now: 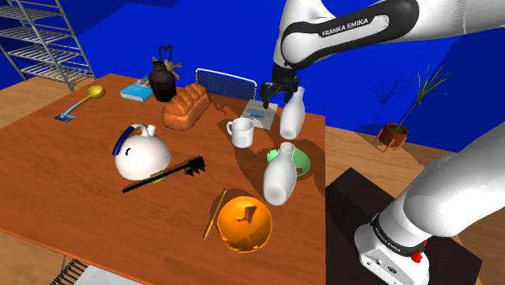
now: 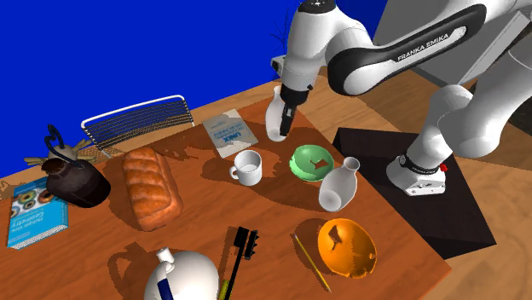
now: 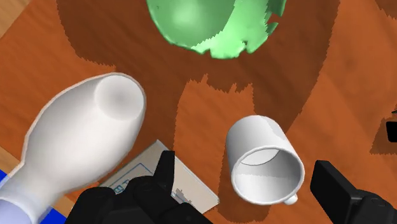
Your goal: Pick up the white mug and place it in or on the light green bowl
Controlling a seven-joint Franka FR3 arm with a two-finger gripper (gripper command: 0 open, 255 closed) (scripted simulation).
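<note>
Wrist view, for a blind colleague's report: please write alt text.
A white mug stands upright on the brown table between the open black fingers, untouched. A white vase stands beside it; the light green bowl lies beyond.

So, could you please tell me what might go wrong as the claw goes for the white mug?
The open claw hovers over the mug with a tall white bottle close beside one finger; descending could knock it. A second white bottle stands right beside the light green bowl and might be clipped during placement.
</note>
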